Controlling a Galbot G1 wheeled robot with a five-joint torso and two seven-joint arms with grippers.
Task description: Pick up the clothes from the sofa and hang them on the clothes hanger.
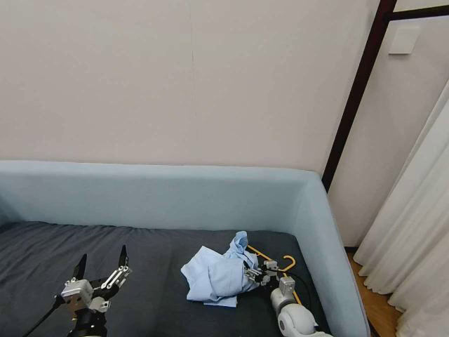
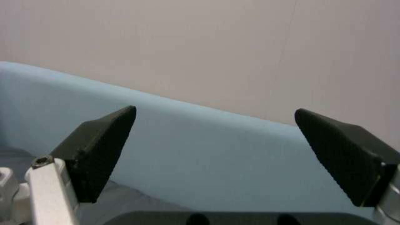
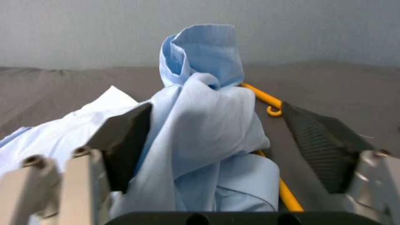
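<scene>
**Light blue shirt** (image 3: 206,140). Catalogued as crumpled in a heap on the dark seat cushion (image 1: 147,256) of the sofa (image 1: 312,210). It is placed directly between the jaws of the right gripper (image 1: 255,272), and a bunched fold is raised just beyond the jaw tips.

**Yellow hanger** (image 3: 265,97). Laid flat on the cushion and partly covered by the shirt. Its hook is seen beyond the right jaws, on the side turned away from the left gripper (image 1: 98,274).

**Right gripper.** Set low at the shirt. The jaws are held apart, one on each side of the heap. Whether cloth is touched by the pads cannot be told with certainty, but nothing appears to be clamped.

**Left gripper.** Held above bare cushion, well apart from the shirt. The jaws are spread wide with nothing between them, and the pale sofa back is seen beyond them.

**Step in hand.** Judged to be the grasp of the garment. The shirt is framed but not yet taken up, and no hanging has begun.

**Next move.** A closing of the right jaws on a thick fold of cloth is called for, followed by a clean lift. Because the hanger is tucked under the fabric, its wire is best kept out of the bite, or it may be dragged up with the shirt.
</scene>
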